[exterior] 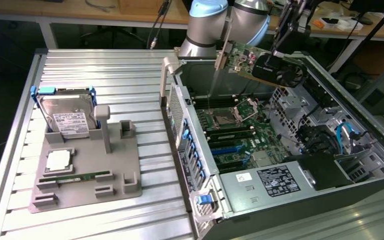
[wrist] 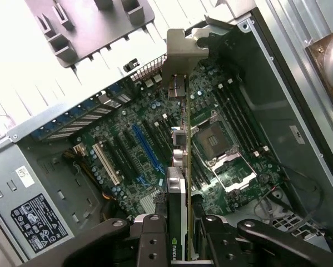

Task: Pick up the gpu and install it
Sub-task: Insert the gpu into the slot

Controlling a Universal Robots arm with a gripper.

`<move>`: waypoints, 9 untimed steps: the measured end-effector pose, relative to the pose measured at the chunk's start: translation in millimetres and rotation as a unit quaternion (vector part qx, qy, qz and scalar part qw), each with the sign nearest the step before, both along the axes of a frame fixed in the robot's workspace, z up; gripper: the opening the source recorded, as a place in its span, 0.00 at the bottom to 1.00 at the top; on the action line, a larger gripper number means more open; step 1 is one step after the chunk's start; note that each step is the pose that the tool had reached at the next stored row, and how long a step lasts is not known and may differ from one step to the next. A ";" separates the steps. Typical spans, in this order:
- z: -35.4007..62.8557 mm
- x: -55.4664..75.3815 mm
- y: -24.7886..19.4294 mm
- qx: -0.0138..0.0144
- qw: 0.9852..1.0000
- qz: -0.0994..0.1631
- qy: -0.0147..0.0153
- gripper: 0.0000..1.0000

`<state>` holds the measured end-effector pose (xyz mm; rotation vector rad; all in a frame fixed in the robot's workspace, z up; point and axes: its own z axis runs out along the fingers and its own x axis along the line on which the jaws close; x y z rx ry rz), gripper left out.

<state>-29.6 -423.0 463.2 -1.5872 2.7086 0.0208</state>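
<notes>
Claw [wrist: 180,225] part-closed, gripping gpu [wrist: 176,189] at its shroud end, card edge-on between the fingers, silver bracket at the far end. Gpu hangs above motherboard [wrist: 127,139], no contact, over open computer case [wrist: 277,83]. Case lies on slatted counter [exterior: 98,65].

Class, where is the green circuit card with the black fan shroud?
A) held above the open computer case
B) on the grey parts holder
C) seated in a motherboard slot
A: the end effector grips the green circuit card over the open grey metal computer case.
</notes>
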 end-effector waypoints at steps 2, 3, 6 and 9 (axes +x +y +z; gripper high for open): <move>0.0 0.0 0.0 0.000 1.000 0.006 0.000 0.27; 0.0 0.0 0.0 0.000 1.000 0.009 0.000 0.27; 0.0 0.0 0.0 0.000 1.000 0.017 0.000 0.27; 0.0 0.0 0.0 0.000 1.000 0.027 0.000 0.27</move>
